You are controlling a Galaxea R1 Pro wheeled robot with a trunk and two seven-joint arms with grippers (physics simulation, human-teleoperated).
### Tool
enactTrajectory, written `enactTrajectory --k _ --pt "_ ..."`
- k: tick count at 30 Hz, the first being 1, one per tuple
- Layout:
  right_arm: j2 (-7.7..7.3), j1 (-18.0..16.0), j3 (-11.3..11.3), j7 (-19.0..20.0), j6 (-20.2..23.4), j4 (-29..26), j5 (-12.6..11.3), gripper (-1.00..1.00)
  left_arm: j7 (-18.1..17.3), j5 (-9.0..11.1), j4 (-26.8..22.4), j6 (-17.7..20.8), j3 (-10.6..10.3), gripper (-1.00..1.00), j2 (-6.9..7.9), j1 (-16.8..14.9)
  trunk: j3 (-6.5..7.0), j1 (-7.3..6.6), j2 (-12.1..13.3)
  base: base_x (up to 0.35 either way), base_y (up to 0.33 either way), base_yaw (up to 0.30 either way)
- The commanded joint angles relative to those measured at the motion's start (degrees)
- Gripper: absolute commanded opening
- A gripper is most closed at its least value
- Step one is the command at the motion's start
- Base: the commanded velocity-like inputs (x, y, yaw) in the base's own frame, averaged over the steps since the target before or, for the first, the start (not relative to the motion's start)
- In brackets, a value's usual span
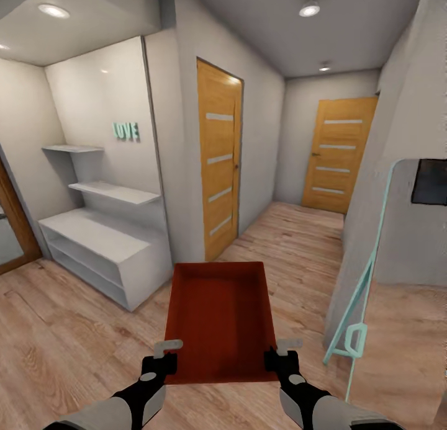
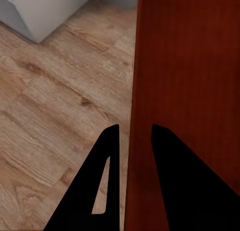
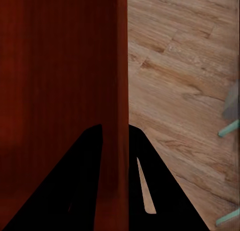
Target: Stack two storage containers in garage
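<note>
Both end effectors grip one storage container (image 1: pixel 218 318), held out in front of the robot above the wood-plank floor (image 1: pixel 74 349), open side up, empty. Head view: left end effector (image 1: pixel 162 355) clamped on the near-left part of the rim, right end effector (image 1: pixel 280 354) on the near-right part. Both forearms reach forward, roughly parallel, wrists level, fingers pointing away from the robot. Scene is a hallway: white shelf unit (image 1: pixel 102 247) at far left, wooden door (image 1: pixel 218 163) ahead in the left wall, second wooden door (image 1: pixel 338 154) at the far end, a teal frame (image 1: pixel 357 300) leaning at right. Garage not reached.

Left wrist view: left end effector (image 2: pixel 131 156) narrow, one finger on each side of the thin container wall (image 2: pixel 190 91), plank floor beside it.

Right wrist view: right end effector (image 3: pixel 114 156) same, narrow, fingers straddling the container wall (image 3: pixel 60 66).

Handling, as a guess: bin looks stiff and light, smooth thin walls likely slippery, so a pinch on opposite side walls, one per arm, seems the right hold; uneven arm motion could twist it or let it slip.
</note>
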Motion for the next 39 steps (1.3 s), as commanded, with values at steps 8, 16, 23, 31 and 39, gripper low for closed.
enactTrajectory --k 8,16,23,31,39 --pt "0.54 0.0 -0.4 -0.1 -0.1 0.3 -0.1 -1.00 1.1 0.1 -0.1 -1.5 0.2 -1.00 -0.05 -0.1 -0.10 0.05 -0.1 0.320 0.181 -0.278" --pt "0.54 0.0 -0.4 -0.1 -0.1 0.3 -0.1 -1.00 1.1 0.1 -0.1 -1.5 0.2 -1.00 -0.01 -0.1 -0.10 0.05 -0.1 0.320 0.181 -0.278" --pt "0.54 0.0 -0.4 -0.1 -0.1 0.3 -0.1 -1.00 1.1 0.1 -0.1 -1.5 0.2 -1.00 -0.01 -0.1 -0.10 0.05 -0.1 0.318 0.185 -0.278" --pt "0.54 0.0 -0.4 -0.1 -0.1 0.3 -0.1 -1.00 1.1 0.1 -0.1 -1.5 0.2 -1.00 -0.01 -0.1 -0.10 0.05 -0.1 0.317 0.187 -0.278" --pt "0.54 0.0 -0.4 -0.1 -0.1 0.3 -0.1 -1.00 1.1 0.1 -0.1 -1.5 0.2 -1.00 -0.01 -0.1 -0.10 0.05 -0.1 0.316 0.187 -0.278"
